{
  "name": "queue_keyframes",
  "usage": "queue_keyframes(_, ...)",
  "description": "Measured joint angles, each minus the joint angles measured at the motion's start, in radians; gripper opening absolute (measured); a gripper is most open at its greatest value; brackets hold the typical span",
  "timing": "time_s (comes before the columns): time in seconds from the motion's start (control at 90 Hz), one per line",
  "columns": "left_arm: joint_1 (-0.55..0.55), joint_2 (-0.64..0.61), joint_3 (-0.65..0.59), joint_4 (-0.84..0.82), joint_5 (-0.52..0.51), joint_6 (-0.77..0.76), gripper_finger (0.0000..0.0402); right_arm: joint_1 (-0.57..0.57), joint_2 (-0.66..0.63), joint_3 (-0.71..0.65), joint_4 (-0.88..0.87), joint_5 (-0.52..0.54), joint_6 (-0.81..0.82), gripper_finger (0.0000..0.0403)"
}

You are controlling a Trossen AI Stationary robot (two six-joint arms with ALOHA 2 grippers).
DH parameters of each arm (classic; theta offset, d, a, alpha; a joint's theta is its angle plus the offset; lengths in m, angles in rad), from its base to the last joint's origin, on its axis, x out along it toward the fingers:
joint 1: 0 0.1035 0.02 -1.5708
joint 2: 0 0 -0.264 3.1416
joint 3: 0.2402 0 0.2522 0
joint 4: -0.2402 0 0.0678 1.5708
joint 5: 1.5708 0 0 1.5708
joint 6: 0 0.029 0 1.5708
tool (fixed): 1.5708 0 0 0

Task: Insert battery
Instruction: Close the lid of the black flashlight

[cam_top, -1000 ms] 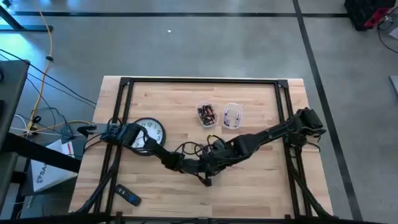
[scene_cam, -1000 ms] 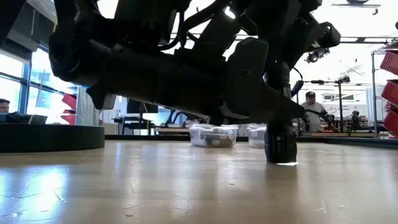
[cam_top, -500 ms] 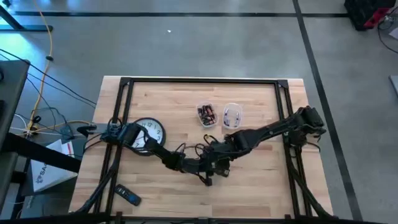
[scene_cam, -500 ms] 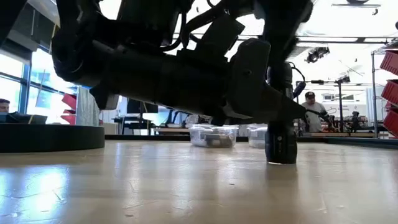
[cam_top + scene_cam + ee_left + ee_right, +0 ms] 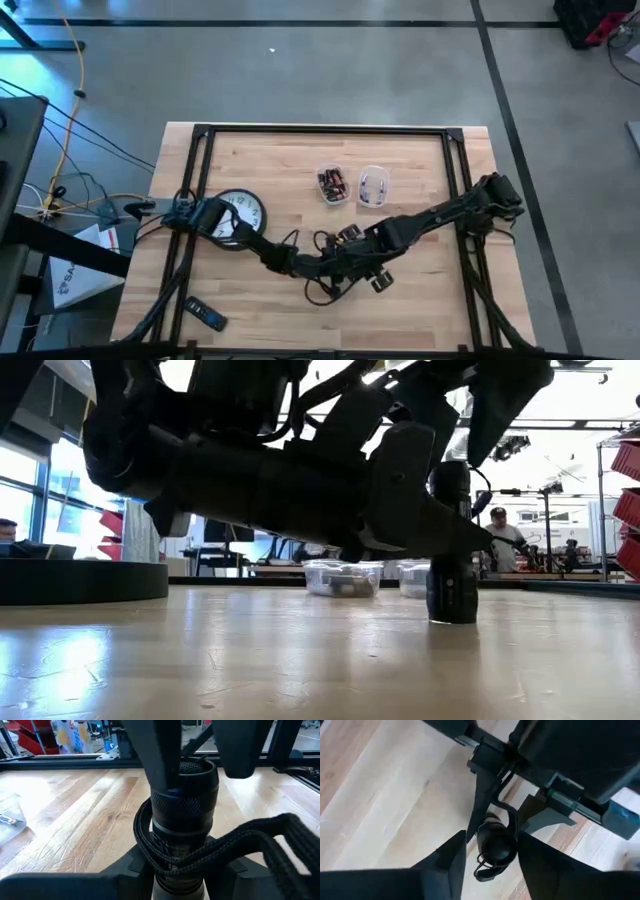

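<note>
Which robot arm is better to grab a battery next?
Right, probably. The right gripper is open above the flashlight, so it is free; the left gripper clamps the flashlight upright and shouldn't let go.

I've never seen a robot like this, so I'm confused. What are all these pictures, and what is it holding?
These are two robot arms working at a wooden table. One picture looks down from above, one looks across from table height, and two come from small cameras on the wrists. The left arm has its jaws shut on a black flashlight that stands upright. The right arm has its jaws open around the flashlight's top end. Also on the table are a round clock, two clear tubs holding small things, probably batteries, and a small dark remote.
</note>
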Motion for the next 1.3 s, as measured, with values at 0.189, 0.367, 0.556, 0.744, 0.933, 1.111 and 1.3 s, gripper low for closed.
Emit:
queue_keyframes(0.189,0.000,0.000,0.000,0.000,0.001,-0.001,0.0104,-0.002,0.002,0.001,-0.002,0.001,0.001,0.0064)
queue_keyframes(0.367,0.000,0.000,0.000,0.000,0.001,-0.004,0.0104,-0.001,0.015,0.004,0.000,-0.005,0.061,0.0030)
queue_keyframes(0.556,0.000,0.000,0.000,0.001,0.001,-0.006,0.0104,-0.001,0.019,0.005,0.004,0.026,0.242,0.0021)
queue_keyframes(0.744,0.000,0.000,0.000,0.001,0.002,-0.006,0.0104,0.000,0.021,0.004,0.021,0.074,0.646,0.0020)
queue_keyframes(0.933,-0.001,-0.001,0.000,0.003,0.002,-0.001,0.0104,-0.001,0.001,-0.002,0.101,0.062,0.909,0.0020)
queue_keyframes(1.111,0.000,0.000,0.000,0.009,0.004,-0.001,0.0104,0.031,-0.096,0.001,0.081,0.188,0.905,0.0020)
queue_keyframes(1.3,-0.014,0.005,-0.005,0.100,0.004,0.044,0.0104,0.153,-0.142,0.000,-0.012,0.474,0.934,0.0033)
